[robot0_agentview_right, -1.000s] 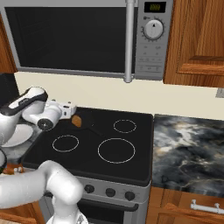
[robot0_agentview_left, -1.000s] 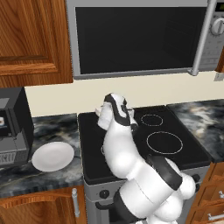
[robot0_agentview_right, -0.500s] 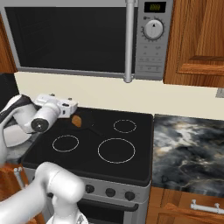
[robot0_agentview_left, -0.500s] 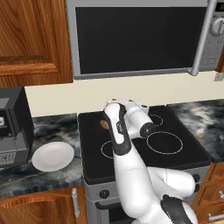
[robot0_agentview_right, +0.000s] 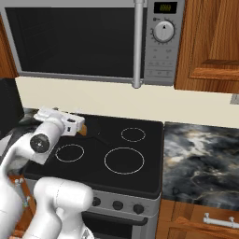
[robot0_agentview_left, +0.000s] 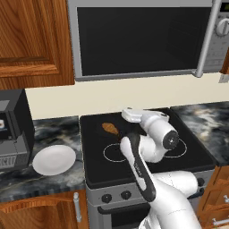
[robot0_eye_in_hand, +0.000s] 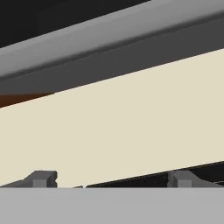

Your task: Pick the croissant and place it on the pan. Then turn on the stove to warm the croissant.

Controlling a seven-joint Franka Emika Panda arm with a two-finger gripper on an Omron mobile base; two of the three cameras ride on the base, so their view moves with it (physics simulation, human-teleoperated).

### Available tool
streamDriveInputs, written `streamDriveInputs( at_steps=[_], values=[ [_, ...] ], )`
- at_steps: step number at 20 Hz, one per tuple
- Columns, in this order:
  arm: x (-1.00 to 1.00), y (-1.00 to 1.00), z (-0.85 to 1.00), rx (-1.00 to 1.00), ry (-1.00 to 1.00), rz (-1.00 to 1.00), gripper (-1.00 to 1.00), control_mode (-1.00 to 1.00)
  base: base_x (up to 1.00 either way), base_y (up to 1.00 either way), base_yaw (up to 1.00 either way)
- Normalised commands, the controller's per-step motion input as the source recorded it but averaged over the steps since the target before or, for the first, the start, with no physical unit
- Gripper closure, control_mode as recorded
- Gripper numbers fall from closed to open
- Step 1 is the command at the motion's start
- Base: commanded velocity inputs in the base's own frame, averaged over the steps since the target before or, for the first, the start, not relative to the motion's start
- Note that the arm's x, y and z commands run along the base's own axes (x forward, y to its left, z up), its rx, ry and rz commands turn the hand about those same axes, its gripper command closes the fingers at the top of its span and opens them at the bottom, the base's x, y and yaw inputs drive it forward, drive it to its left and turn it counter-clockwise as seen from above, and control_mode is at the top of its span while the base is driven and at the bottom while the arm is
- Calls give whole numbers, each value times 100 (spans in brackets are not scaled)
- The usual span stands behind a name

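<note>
Croissant on the pan, apparently just left of gripper | we note jaws wide, holding nothing.

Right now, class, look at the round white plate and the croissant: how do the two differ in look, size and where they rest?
The plate is white, round and flat; the croissant is golden-brown and elongated. The plate is far larger than the croissant. The plate rests on the marble counter left of the stove; the croissant lies in the pan on the stove. Neither is touched by the gripper.
</note>
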Motion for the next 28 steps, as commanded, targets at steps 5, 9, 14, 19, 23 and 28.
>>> streamDriveInputs(
  at_steps=[5,9,14,19,23,28],
  values=[
    [-92,-7,65,0,30,4,-100,-100,0,0,0],
    [-87,-1,85,0,33,6,-100,-100,0,0,0],
    [-97,0,29,0,25,2,-100,-100,0,0,0],
    [-100,0,-20,0,-2,0,-100,-100,0,0,0],
    [-100,5,-62,0,-22,2,-100,-100,0,0,0],
    [-93,21,-79,0,-40,5,-100,-100,0,0,0]
  ],
)
